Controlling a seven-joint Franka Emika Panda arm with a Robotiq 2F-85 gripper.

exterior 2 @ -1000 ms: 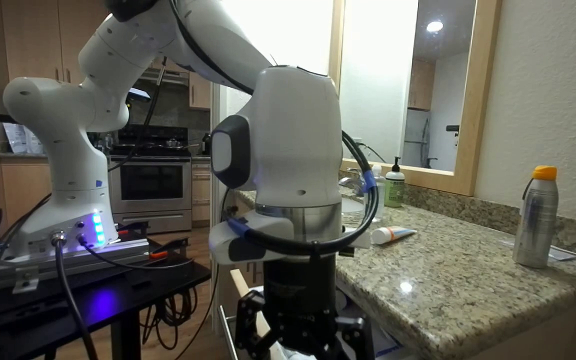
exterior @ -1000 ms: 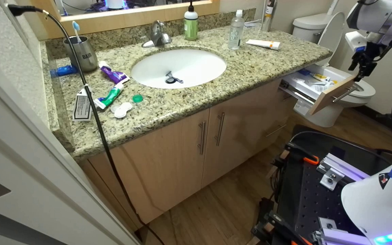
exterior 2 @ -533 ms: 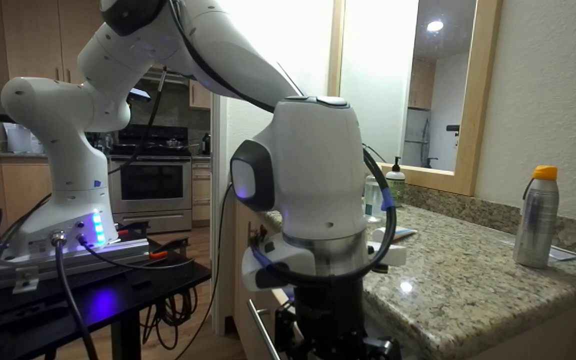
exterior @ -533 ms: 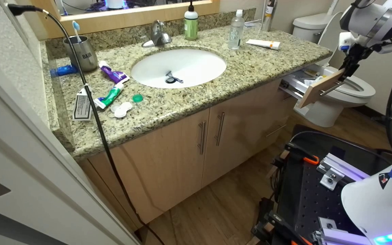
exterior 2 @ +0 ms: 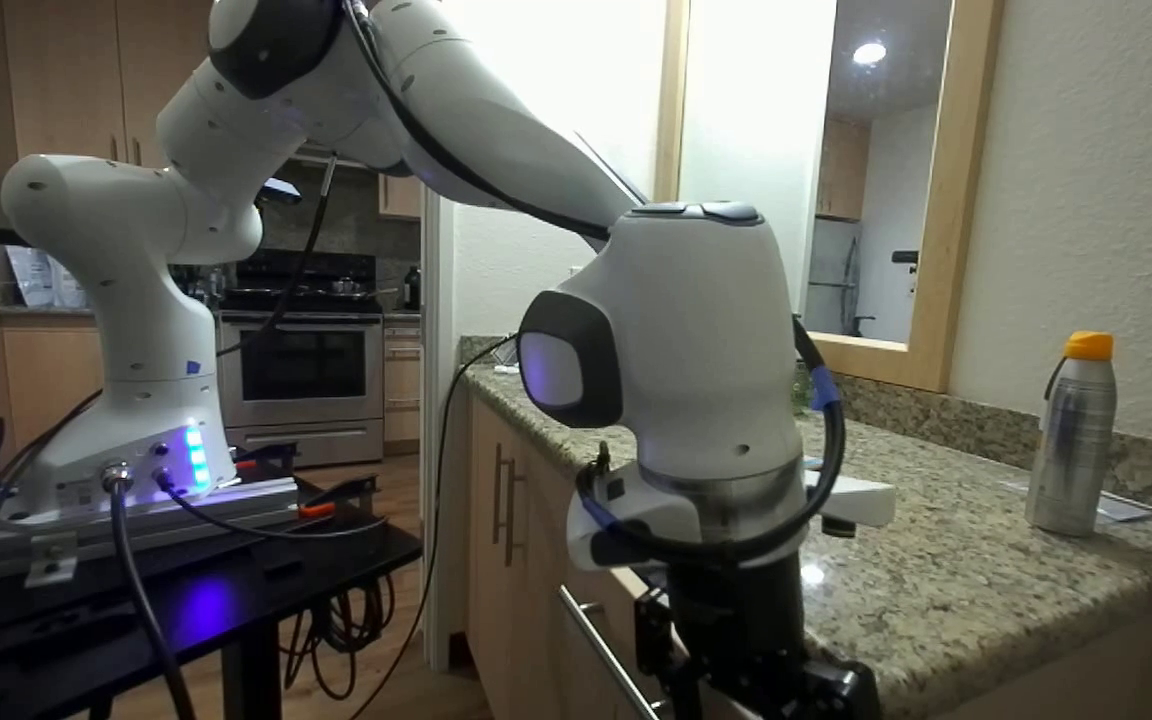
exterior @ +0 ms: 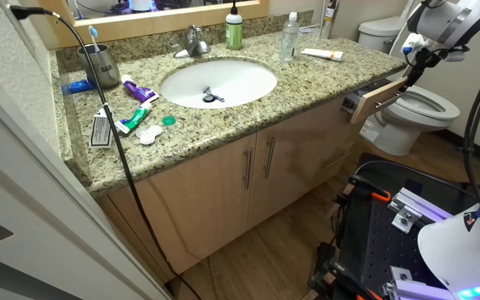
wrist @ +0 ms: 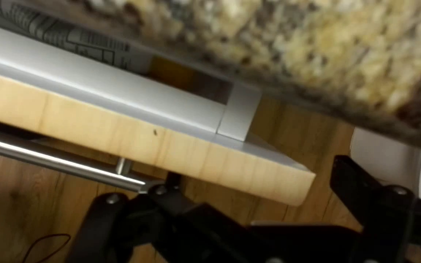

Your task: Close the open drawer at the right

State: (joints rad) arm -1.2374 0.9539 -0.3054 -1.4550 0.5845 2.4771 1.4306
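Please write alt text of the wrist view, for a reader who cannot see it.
A drawer stands partly open, its light wood front slanting across the picture, with a metal handle at left. The open end effector shows at the bottom; a speckled countertop fills the upper right.

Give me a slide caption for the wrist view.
Open claw beside a partly open drawer, metal handle at left, speckled counter across the top.

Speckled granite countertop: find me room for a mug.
Widest free patch: between the white oval sink, the white tube with orange markings and the front edge. A narrow bare strip borders the sink's front. Crowded: around the silvery metal cup, purple tube, green-and-white tube and round green cap.
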